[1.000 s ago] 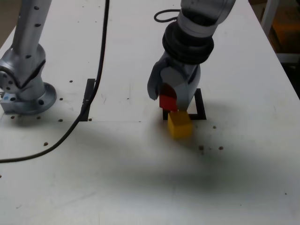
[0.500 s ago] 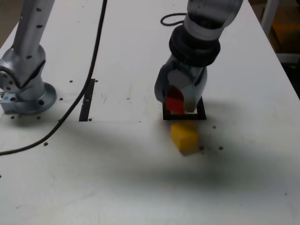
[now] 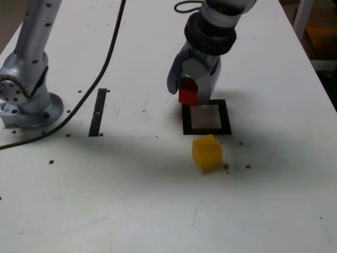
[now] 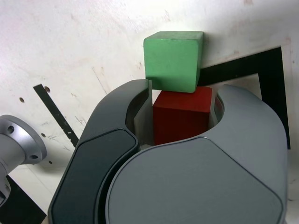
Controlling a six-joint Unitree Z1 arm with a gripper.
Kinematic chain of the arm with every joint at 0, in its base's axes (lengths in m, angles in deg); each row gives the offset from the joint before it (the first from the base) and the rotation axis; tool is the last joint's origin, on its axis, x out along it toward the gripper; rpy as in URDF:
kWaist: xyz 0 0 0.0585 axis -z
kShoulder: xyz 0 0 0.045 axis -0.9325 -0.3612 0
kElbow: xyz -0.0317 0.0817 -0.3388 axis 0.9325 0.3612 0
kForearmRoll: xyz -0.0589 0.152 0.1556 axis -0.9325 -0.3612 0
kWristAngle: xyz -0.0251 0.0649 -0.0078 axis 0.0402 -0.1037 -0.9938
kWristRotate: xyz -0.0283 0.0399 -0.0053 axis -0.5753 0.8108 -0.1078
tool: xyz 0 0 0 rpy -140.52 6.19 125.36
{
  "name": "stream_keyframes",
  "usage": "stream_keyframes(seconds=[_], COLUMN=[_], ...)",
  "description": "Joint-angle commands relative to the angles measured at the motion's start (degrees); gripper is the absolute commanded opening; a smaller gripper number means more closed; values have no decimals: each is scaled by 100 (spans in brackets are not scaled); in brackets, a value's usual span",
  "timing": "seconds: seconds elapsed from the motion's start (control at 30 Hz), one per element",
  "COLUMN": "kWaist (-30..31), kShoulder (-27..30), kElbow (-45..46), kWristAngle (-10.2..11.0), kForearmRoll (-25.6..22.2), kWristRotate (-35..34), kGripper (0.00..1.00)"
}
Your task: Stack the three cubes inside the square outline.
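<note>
The claw [image 3: 188, 94] pinches the red cube [image 3: 188, 96] between its two grey jaws, held at the far left corner of the square outline [image 3: 206, 117] in the exterior view. In the wrist view the green cube [image 4: 173, 60] sits just beyond the red one, touching it at the outline's edge (whether it rests on the white desk [image 3: 158, 200] cannot be told). The yellow cube [image 3: 206, 152] stands alone on the desk, just outside the outline's near side. A straight black tape strip [image 3: 97, 112] lies well to the exterior view's left.
</note>
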Motion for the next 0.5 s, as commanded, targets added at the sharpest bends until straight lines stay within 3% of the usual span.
stream_keyframes(seconds=[0.0, 0.23, 0.47], kWaist=[-21, -45, 217], kShoulder=[55, 144, 234], kElbow=[-15, -22, 51], kWristAngle=[37, 140, -18], kForearmRoll=[4, 9, -2], kWristRotate=[26, 0, -221], kGripper=[7, 7, 7])
